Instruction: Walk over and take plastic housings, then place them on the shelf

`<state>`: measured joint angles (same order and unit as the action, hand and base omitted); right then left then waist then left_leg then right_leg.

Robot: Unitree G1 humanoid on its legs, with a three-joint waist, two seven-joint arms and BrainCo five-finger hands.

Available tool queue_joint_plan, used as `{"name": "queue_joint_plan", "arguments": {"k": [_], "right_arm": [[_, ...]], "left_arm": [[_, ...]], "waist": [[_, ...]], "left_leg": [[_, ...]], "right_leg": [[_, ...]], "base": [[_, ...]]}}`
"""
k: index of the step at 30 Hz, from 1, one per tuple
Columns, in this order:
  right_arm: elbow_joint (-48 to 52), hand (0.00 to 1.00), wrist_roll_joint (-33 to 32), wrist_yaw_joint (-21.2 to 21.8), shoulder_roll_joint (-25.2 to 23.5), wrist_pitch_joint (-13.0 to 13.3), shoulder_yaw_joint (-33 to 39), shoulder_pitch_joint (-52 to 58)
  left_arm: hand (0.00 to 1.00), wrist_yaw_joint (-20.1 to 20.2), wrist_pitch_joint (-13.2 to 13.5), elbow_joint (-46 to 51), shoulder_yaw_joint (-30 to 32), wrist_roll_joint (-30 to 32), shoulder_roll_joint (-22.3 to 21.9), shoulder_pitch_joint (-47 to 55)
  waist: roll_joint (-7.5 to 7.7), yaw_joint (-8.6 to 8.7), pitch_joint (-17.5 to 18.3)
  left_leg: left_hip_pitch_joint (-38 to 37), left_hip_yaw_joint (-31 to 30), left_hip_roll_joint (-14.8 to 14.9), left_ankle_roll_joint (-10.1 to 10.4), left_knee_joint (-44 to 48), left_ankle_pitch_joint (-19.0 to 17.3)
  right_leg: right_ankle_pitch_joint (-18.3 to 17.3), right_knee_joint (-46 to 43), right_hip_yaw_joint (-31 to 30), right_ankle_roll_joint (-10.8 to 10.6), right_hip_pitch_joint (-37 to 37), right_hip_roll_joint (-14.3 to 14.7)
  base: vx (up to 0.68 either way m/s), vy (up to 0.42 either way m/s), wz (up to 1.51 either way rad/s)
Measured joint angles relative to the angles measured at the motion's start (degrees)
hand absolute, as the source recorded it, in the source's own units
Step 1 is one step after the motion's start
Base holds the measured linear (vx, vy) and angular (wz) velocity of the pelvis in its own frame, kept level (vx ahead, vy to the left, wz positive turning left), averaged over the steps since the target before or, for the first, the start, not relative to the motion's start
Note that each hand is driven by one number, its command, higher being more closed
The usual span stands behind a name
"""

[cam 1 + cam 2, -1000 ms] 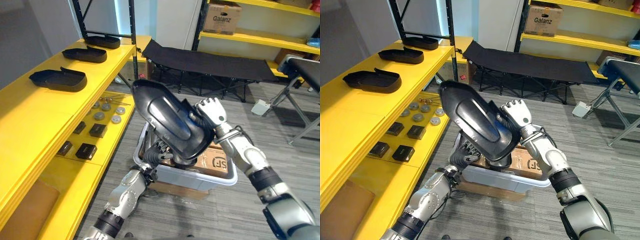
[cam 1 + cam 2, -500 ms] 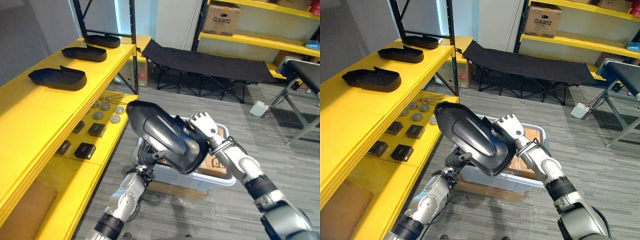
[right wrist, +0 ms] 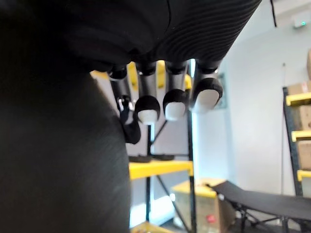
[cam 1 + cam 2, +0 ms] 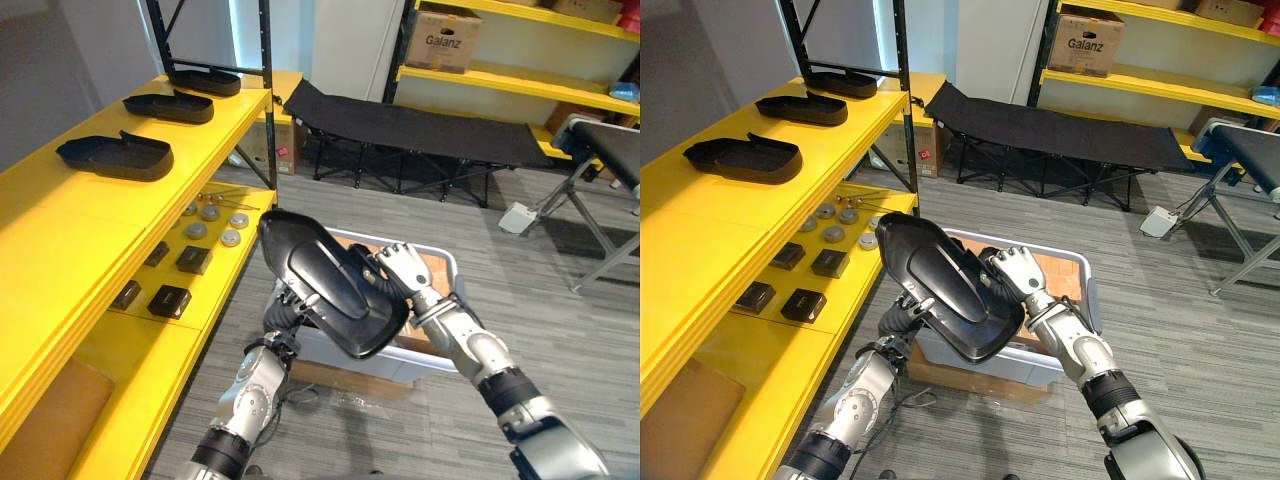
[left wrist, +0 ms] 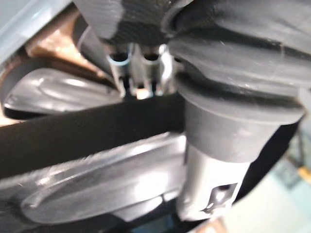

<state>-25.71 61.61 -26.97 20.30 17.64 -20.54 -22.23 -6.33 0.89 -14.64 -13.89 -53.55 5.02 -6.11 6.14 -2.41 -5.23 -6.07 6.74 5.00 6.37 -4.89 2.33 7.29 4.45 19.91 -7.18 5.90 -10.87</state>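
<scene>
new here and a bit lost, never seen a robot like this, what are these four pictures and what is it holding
This is a humanoid robot with two silver arms and fingered hands. The two wide pictures come from a pair of cameras in its head, looking down at its own arms. The two close, dark pictures come from a camera on each wrist, looking along the fingers.

The left hand from below and the right hand at the side grip one black plastic housing, tilted above a pale bin on the floor. To the robot's left is a yellow shelf with three more housings on top, and small black boxes and metal discs on the level below.
</scene>
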Motion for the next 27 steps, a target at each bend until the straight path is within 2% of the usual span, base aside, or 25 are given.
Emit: {"name": "queue_joint_plan", "arguments": {"k": [9,13,17,23,27], "right_arm": [[0.55,1.0,-0.23,-3.19,-2.96,-0.02,-1.14,1.11],[0.57,1.0,-2.52,-3.98,-4.59,-0.22,-1.71,2.08],[1.38,1.0,-6.38,-5.89,-5.67,-0.71,-2.84,3.27],[3.18,1.0,-11.61,-6.93,-6.87,-3.4,-4.34,3.83],[5.09,1.0,-12.64,-7.02,-6.92,-5.02,-4.77,3.97]], "left_arm": [[1.0,-0.83,0.01,0.03,1.83,-0.54,0.01,-0.15],[1.0,-1.08,0.51,0.28,1.92,-2.43,0.01,-0.36],[1.0,-1.11,2.56,1.6,1.86,-2.31,0.02,-0.98],[1.0,-1.4,5.35,2.47,1.7,-1.46,0.11,-3.65],[1.0,-1.39,6.46,3.41,1.28,-1.74,0.25,-3.7]], "waist": [[0.26,-0.04,0.17],[0.25,-0.04,0.17],[0.24,-0.06,0.17],[0.19,0.03,0.15],[-0.02,0.19,0.08]], "left_leg": [[-0.03,0.11,0.0,0.01,0.24,-0.01],[-0.02,0.22,0.01,0.02,0.25,-0.04],[0.02,0.32,0.06,0.04,0.26,-0.06],[0.09,0.45,0.22,0.2,0.28,-0.22],[0.11,0.67,0.26,0.23,0.33,-0.26]], "right_leg": [[0.01,0.01,-0.28,0.01,-0.02,-0.01],[0.01,0.06,-0.51,0.03,-0.12,0.0],[0.0,0.08,-0.74,0.07,-0.3,0.02],[-0.11,0.1,-0.88,0.26,-0.53,0.01],[-0.14,0.11,-0.99,0.31,-0.67,0.02]], "base": [[0.0,0.0,0.0],[0.0,0.0,0.0],[0.0,0.0,-0.01],[0.0,0.0,0.0],[0.0,0.0,-0.02]]}}
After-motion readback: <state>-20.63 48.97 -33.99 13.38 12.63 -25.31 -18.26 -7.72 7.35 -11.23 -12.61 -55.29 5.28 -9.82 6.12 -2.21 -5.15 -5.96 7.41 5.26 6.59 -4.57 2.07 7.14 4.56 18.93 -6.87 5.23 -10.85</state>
